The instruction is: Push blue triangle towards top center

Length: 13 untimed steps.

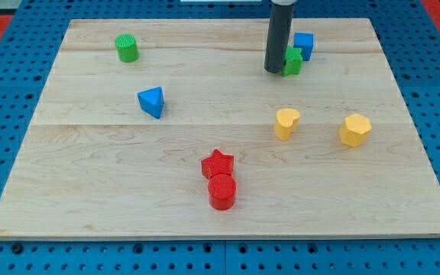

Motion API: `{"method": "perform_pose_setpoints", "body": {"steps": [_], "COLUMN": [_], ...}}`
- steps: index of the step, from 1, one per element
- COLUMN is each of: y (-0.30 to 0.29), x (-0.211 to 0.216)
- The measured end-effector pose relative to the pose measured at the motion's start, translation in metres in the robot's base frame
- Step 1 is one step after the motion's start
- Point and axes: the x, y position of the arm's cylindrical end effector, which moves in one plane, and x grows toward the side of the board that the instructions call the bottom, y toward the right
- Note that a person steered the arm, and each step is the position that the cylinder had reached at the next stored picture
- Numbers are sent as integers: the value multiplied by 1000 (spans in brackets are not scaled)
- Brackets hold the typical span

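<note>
The blue triangle (151, 101) lies on the wooden board (113, 191), left of centre. My tip (274, 72) rests near the view's top, right of centre, touching or almost touching the left side of a small green block (293, 61). The tip is far to the right of the blue triangle and a little higher in the view.
A blue cube (303, 45) sits just behind the green block. A green cylinder (127, 48) stands at top left. A yellow heart-like block (286, 122) and a yellow hexagon (354, 130) lie at right. A red star (218, 163) touches a red cylinder (222, 191) at bottom centre.
</note>
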Motion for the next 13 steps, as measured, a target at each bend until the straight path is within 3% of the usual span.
{"method": "perform_pose_setpoints", "body": {"steps": [1,3,4,6,7,8,13], "y": [-16,-114,-179,-245,-228,-218,-145], "x": [0,4,24,69,101,105,40]}}
